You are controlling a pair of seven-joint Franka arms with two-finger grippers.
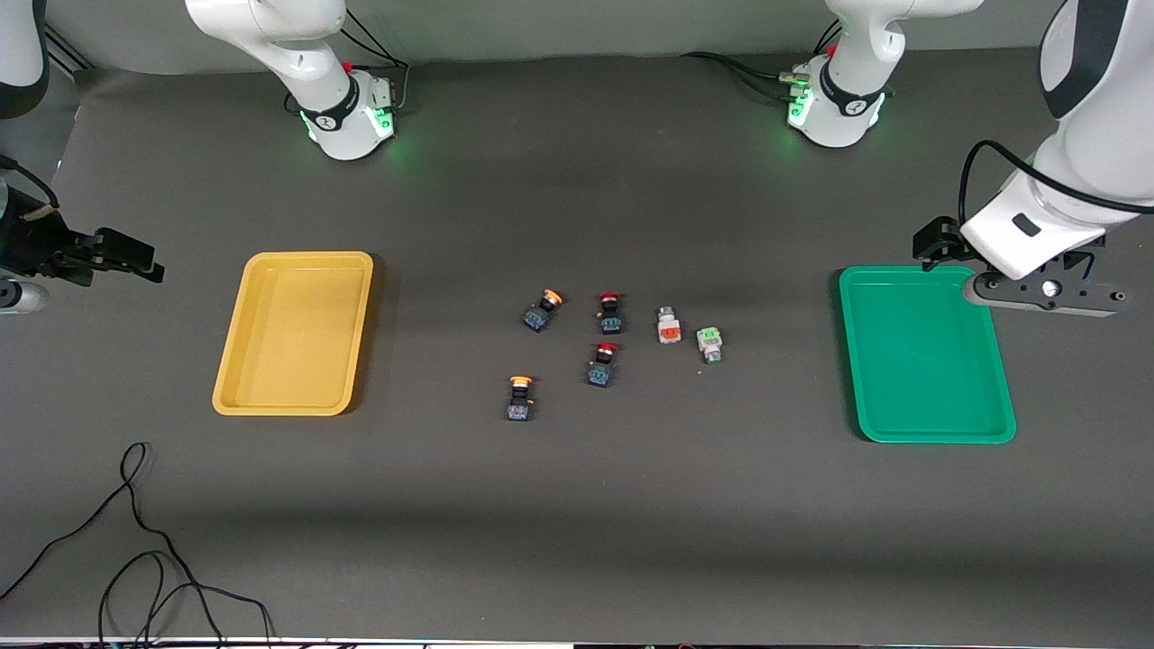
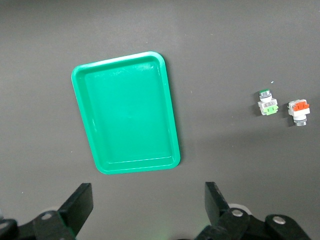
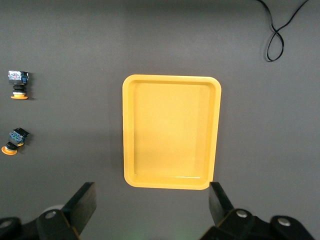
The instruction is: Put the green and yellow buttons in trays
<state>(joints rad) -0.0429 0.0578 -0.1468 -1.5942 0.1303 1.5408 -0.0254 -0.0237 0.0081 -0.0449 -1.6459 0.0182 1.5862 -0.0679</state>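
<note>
Two yellow-capped buttons lie mid-table, one [image 1: 542,311] farther from the front camera than the other [image 1: 519,397]; the right wrist view shows both [image 3: 18,84] [image 3: 14,141]. The pale-green button [image 1: 709,343] [image 2: 266,102] lies on its side toward the green tray [image 1: 927,361] [image 2: 127,115]. The yellow tray [image 1: 293,333] [image 3: 171,135] sits at the right arm's end. Both trays hold nothing. My left gripper [image 2: 149,200] hangs open over bare mat beside the green tray. My right gripper [image 3: 150,205] hangs open over bare mat beside the yellow tray.
Two red-capped buttons [image 1: 609,312] [image 1: 602,363] and a white button with an orange face [image 1: 668,326] [image 2: 298,111] lie among the task's buttons. A black cable [image 1: 135,541] [image 3: 280,35] loops on the mat close to the front camera, at the right arm's end.
</note>
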